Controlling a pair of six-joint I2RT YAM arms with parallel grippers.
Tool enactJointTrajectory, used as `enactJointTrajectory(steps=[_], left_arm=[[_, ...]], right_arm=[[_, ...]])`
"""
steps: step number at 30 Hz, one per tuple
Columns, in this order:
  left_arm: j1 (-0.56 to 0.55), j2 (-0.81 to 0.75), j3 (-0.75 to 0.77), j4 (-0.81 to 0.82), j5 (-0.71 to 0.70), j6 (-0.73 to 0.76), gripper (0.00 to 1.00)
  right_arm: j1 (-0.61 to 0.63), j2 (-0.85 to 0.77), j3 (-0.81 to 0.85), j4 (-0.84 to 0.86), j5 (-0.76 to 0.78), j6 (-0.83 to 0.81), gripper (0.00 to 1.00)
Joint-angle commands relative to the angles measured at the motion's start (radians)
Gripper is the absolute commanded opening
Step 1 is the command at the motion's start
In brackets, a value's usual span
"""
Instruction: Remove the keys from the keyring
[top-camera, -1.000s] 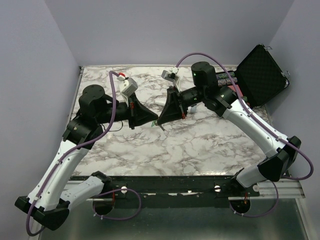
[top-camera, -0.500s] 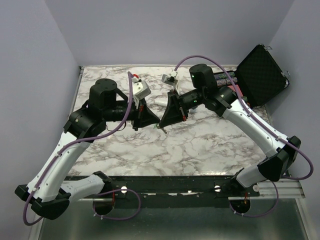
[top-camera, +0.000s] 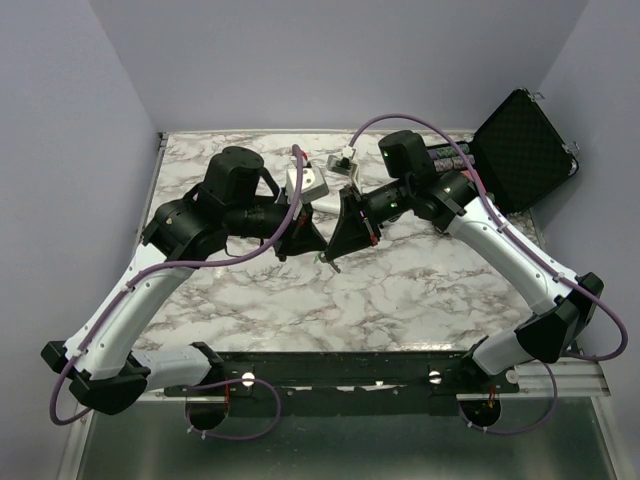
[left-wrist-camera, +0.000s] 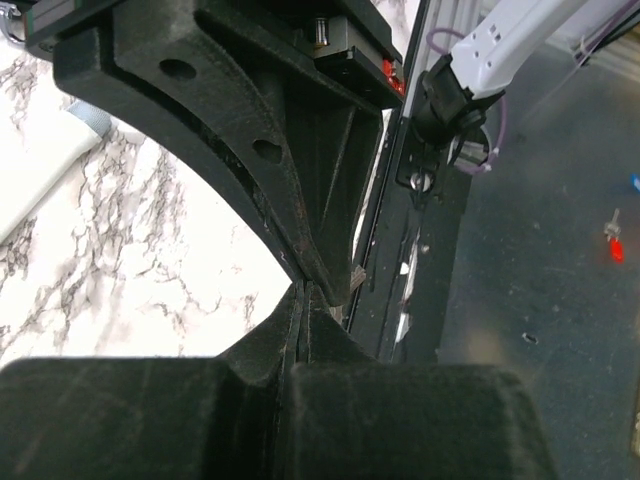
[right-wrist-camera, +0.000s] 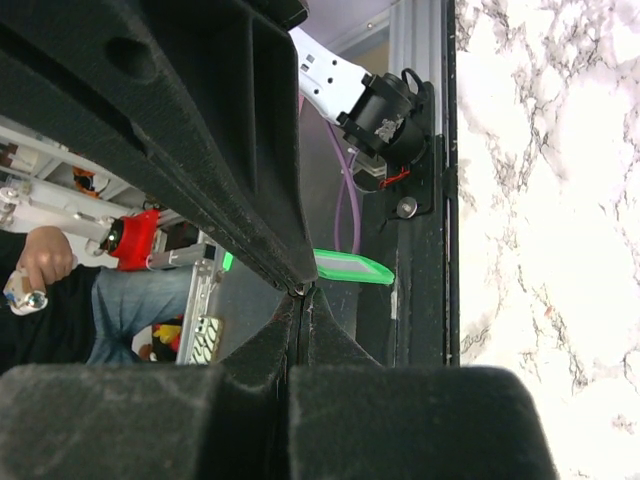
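My two grippers meet tip to tip high above the marble table (top-camera: 420, 290), near its middle. My right gripper (top-camera: 330, 252) (right-wrist-camera: 303, 290) is shut on the thin metal ring of the keyring. Its green fob (right-wrist-camera: 352, 268) sticks out sideways just past the tips. My left gripper (top-camera: 316, 246) (left-wrist-camera: 305, 290) is shut, and its tips press against the right gripper's tips. The small grey key (left-wrist-camera: 349, 284) pokes out beside them and seems pinched at one end. In the top view it shows as a tiny grey bit (top-camera: 322, 259) under the tips. The fob is mostly hidden in the top view.
A long white cylindrical object (top-camera: 322, 207) (left-wrist-camera: 40, 170) lies on the table just behind the grippers. An open black case (top-camera: 525, 150) stands at the back right, with purple items (top-camera: 455, 157) beside it. A black rail (top-camera: 350, 365) runs along the front edge.
Both grippers have shifted to the right together, staying tip to tip. The left arm's elbow and wrist have swung right and toward the back.
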Motion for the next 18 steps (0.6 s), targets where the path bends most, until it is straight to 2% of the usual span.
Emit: enactJointTrajectory(steps=[1, 10, 18], left_arm=[[-0.081, 0.096, 0.054, -0.076, -0.017, 0.068, 0.00], [-0.137, 0.175, 0.105, -0.134, -0.052, 0.087, 0.00], [-0.135, 0.110, 0.087, -0.088, -0.144, 0.059, 0.03]], right_arm=[[0.017, 0.005, 0.061, 0.055, 0.012, -0.011, 0.01], [0.017, -0.018, 0.047, 0.046, 0.020, -0.020, 0.01], [0.017, -0.035, 0.015, 0.050, 0.032, -0.019, 0.01]])
